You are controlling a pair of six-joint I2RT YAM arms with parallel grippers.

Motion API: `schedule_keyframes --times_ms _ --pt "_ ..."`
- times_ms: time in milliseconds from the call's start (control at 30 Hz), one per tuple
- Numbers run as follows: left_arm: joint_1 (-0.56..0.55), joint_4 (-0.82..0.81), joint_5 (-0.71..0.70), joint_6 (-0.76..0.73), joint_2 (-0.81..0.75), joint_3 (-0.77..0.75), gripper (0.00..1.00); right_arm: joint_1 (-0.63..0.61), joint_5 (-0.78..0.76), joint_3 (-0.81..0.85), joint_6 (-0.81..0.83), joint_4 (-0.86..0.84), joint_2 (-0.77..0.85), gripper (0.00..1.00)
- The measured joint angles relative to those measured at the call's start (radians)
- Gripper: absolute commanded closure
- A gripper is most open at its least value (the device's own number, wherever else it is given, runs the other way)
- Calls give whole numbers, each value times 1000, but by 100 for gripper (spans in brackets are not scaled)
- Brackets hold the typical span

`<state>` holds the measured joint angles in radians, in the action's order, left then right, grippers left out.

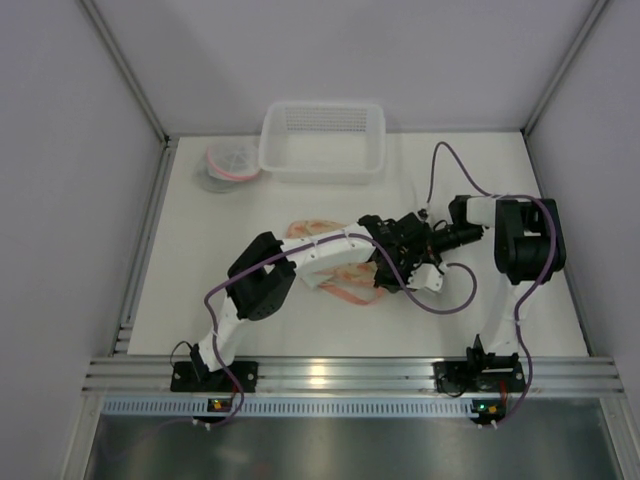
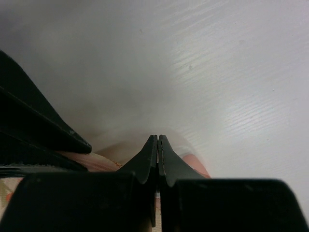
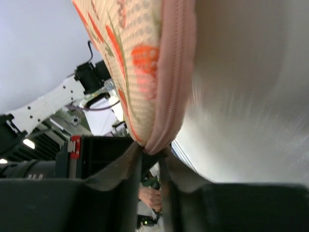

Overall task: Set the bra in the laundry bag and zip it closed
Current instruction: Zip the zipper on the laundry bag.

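- Laundry bag point(image 1: 348, 292), orange-patterned mesh, is seen lying on the white table point(image 1: 300, 335) near its middle, largely covered by the two wrists that meet above it.
- Left gripper point(image 2: 158, 140) is found closed, fingertips pressed flat together. Peach-orange fabric is seen just beneath them, but whether any is caught cannot be told.
- Right gripper point(image 3: 150, 150) is held narrow. The end of the bag's pink zip edge point(image 3: 176, 72) is pinched between its tips, and the mesh runs up and away from them.
- Right side of the right wrist view is blurred, so nothing is read there.
- White basket point(image 1: 322, 165) is noted at the back of the table, well apart from the bag.
- Grey and pink bundle point(image 1: 228, 165) is noted just left of the basket. What it is cannot be told.
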<state>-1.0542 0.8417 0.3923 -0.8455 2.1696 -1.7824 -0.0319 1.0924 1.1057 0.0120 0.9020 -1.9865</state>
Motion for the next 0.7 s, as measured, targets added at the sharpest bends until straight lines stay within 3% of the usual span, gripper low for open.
schedule_keyframes --times_ms 33,67,267,700 --pt "0 -1 5 7 0 0 100 -2 0 0 -3 -3 -1 95" --pt "0 -3 11 11 0 2 100 -3 -1 0 -5 -6 -2 100" --pt "-1 -55 27 18 -12 89 100 7 -3 2 -9 -12 -6 100" --pt "1 -175 27 18 -200 364 100 68 -15 76 0 36 -74 100"
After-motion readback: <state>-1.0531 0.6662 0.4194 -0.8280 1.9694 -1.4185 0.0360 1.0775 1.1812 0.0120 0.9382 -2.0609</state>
